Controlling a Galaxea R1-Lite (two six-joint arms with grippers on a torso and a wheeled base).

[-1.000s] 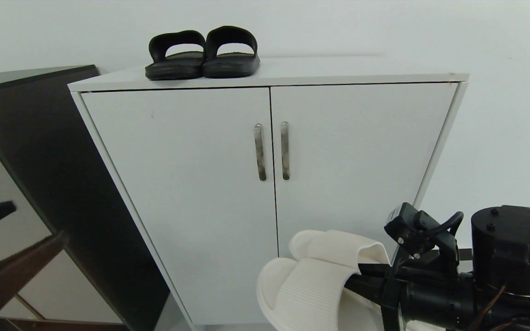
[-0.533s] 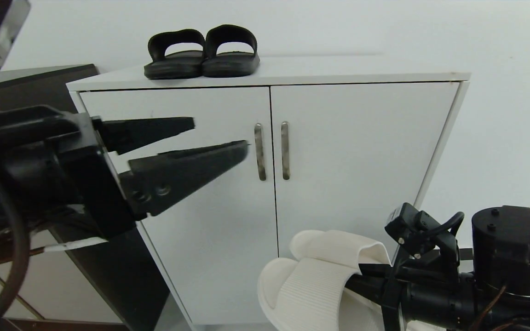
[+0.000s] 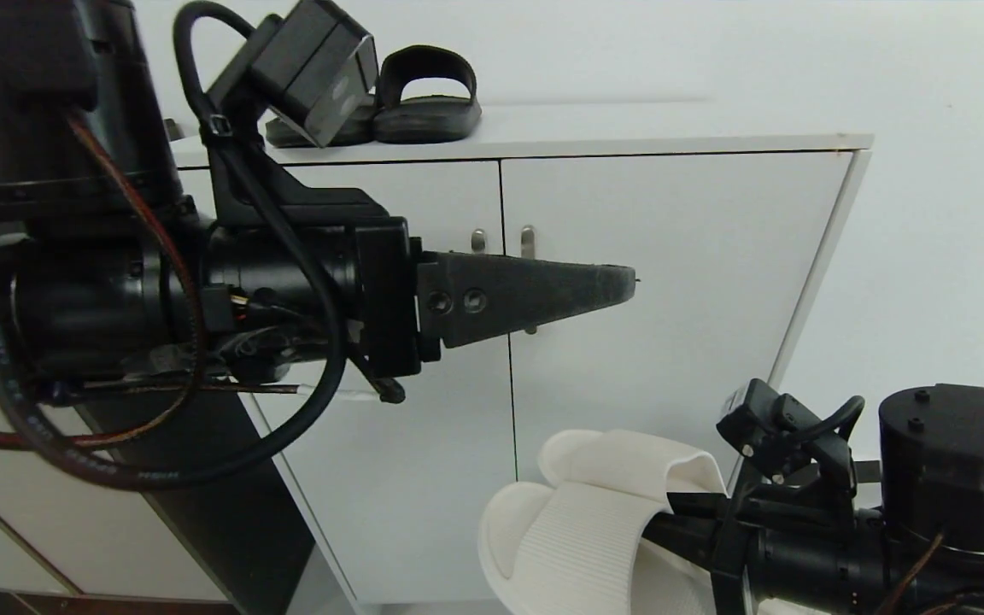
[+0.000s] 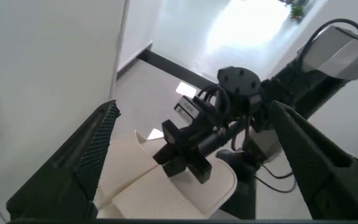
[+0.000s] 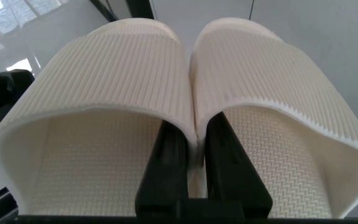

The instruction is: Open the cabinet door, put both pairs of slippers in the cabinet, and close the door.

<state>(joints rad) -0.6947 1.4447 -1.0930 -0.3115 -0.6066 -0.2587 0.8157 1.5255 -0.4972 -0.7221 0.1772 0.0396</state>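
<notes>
White cabinet (image 3: 671, 256): both doors are shut, and the two metal handles (image 3: 529, 239) sit side by side at the centre seam. The black slippers (image 3: 428, 94) stand as a pair on the cabinet top, toward its left end, partly hidden by my left arm's camera housing. The left gripper (image 3: 612, 286) is held level in front of the doors at handle height, with its tip across the seam and over the right door. The left wrist view shows its fingers (image 4: 98, 143) spread wide with nothing between them. I cannot tell whether either finger touches a handle. The right gripper (image 5: 196, 163) is low, in front of the right door's lower part. Its fingers are closed together, pinching the adjoining inner strap walls of the white slippers (image 3: 577, 512), so the pair hangs side by side with toes pointing toward the cabinet. A dark panel (image 3: 227, 512) leans beside the cabinet's left side.
</notes>
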